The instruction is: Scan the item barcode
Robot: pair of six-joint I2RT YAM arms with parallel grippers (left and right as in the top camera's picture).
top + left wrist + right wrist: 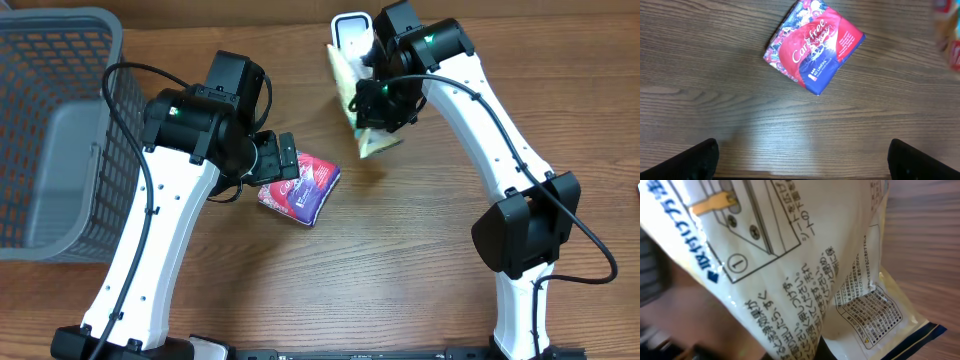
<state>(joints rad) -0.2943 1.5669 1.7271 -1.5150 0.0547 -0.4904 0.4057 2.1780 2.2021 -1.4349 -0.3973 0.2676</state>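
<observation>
My right gripper is shut on a pale yellow-white packet, holding it off the table beside the white scanner at the back. The right wrist view is filled by that packet, its face printed with Japanese text and a diagram. No barcode shows in any view. My left gripper hangs open above the table, next to a red and blue Carefree pack. In the left wrist view the pack lies flat ahead of the wide-apart fingers, with nothing between them.
A grey mesh basket stands at the left edge of the wooden table. Both arm bases sit at the near edge.
</observation>
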